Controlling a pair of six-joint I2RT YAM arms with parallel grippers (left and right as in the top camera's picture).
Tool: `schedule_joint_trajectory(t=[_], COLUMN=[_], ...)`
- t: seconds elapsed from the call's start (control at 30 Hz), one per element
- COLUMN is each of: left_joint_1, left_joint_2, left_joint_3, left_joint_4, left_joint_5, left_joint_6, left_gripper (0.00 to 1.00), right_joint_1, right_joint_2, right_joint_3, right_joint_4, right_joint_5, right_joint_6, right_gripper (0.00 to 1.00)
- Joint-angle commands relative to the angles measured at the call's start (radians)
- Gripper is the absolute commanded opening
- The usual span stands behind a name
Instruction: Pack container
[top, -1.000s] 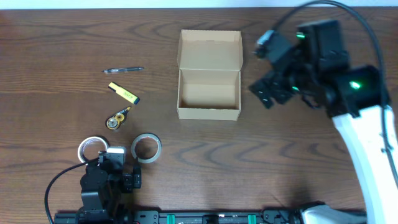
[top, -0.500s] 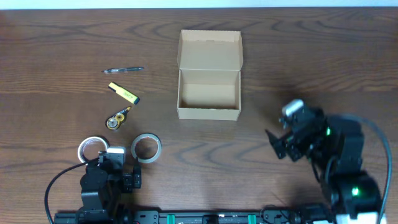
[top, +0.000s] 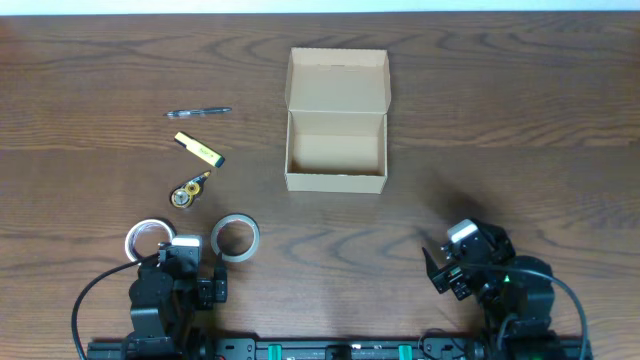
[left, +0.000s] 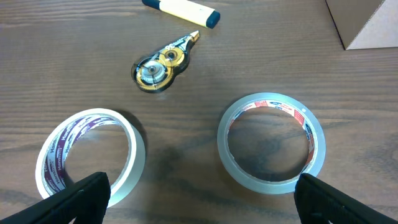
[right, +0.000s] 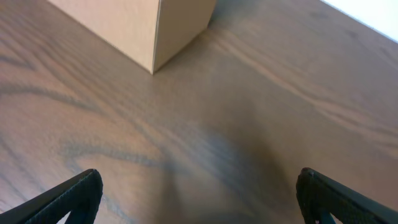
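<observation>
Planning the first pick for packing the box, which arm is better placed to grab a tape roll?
Left, probably. The left pincer is open beside both tape rolls; the right pincer is across the table, far from them.

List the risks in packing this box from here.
1. The clear tape roll and the white tape roll lie close together just ahead of the wide-open left jaws; grabbing one may knock the other.
2. The pen lies thin and flat on the table, so a pinch may slip.
3. Nothing steadies the open, empty container; a bump on its wall could shift it.
</observation>
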Motion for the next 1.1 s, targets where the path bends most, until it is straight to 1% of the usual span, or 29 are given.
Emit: schedule_joint_trajectory(t=[0.0,0.1,0.17,0.27,1.07], left_joint_1=[0.001,0.001,0.001,0.001,0.001], left_joint_2=[-0.006,-0.006,-0.006,-0.006,-0.006], left_joint_3=[-0.019,-0.019,-0.019,-0.019,-0.019], left_joint_4=[-0.052,-0.052,-0.052,-0.052,-0.051], left_joint_5=[-0.007,-0.007,-0.007,-0.007,-0.008], left_joint_6=[0.003,0.003,0.003,0.003,0.003], left_gripper=[0.95,0.96,0.95,0.95,0.95], right_joint_1=[-0.008,-0.008,-0.008,-0.008,-0.008], right_joint_2=[-0.048,-0.078,-0.102,-0.129,-0.128], right_joint_3=[-0.015,-0.015,-0.015,-0.015,-0.015], right_joint_4=[0.001,-0.002,-0.009,-0.009,-0.008], right_joint_5=[0.05,0.124,0.134,0.133,0.133], right_joint_6=[0.006,0.038,0.037,0.037,0.037], right_gripper=[0.99,0.99,0.99,0.99,0.99])
